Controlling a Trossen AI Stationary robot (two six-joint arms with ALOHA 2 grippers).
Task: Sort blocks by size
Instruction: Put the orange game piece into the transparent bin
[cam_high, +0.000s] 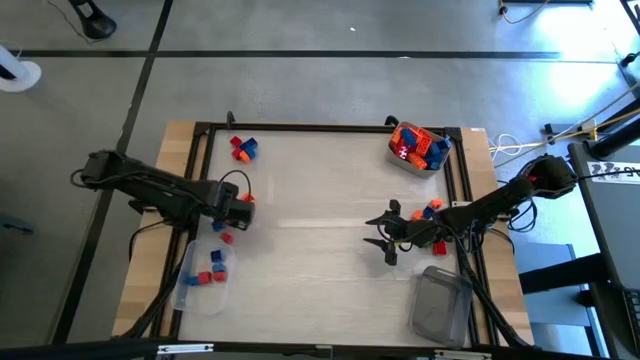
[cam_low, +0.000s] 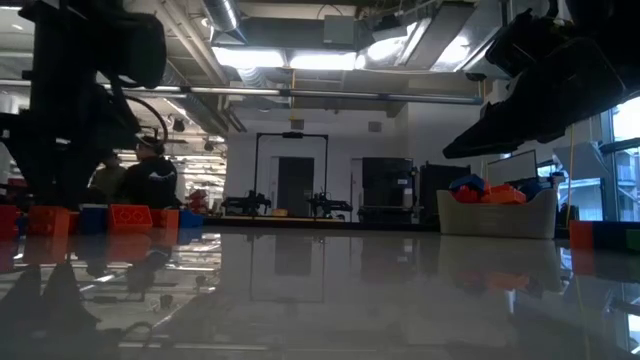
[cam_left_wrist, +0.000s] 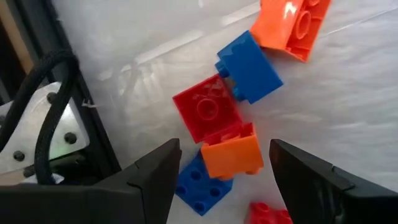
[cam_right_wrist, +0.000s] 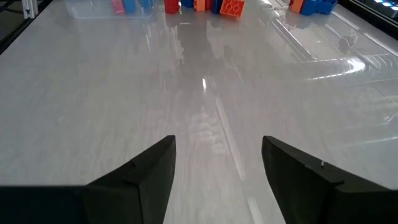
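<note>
Orange, red and blue blocks lie in a tight cluster directly below the left gripper (cam_left_wrist: 221, 180), whose fingers stand apart with nothing between them; an orange block (cam_left_wrist: 233, 152) sits midway under the gap, touching a red block (cam_left_wrist: 205, 109) and a blue block (cam_left_wrist: 199, 183), with another blue block (cam_left_wrist: 252, 68) and a larger orange block (cam_left_wrist: 292, 25) beyond; in the high view this cluster lies on the table (cam_high: 320, 180) at its left side, just beside a clear tub (cam_high: 203, 290) holding a few red and blue pieces; a further small group of blocks (cam_high: 243, 148) rests near the far left corner; the right gripper (cam_high: 383, 232) hovers over bare table right of centre, fingers apart and empty, a few blocks (cam_high: 432, 208) just behind it; a full tub of blocks (cam_high: 418, 148) stands at the far right corner, and an empty grey tub (cam_high: 440, 305) at the near right; nothing stands between either gripper and the blocks below it.
</note>
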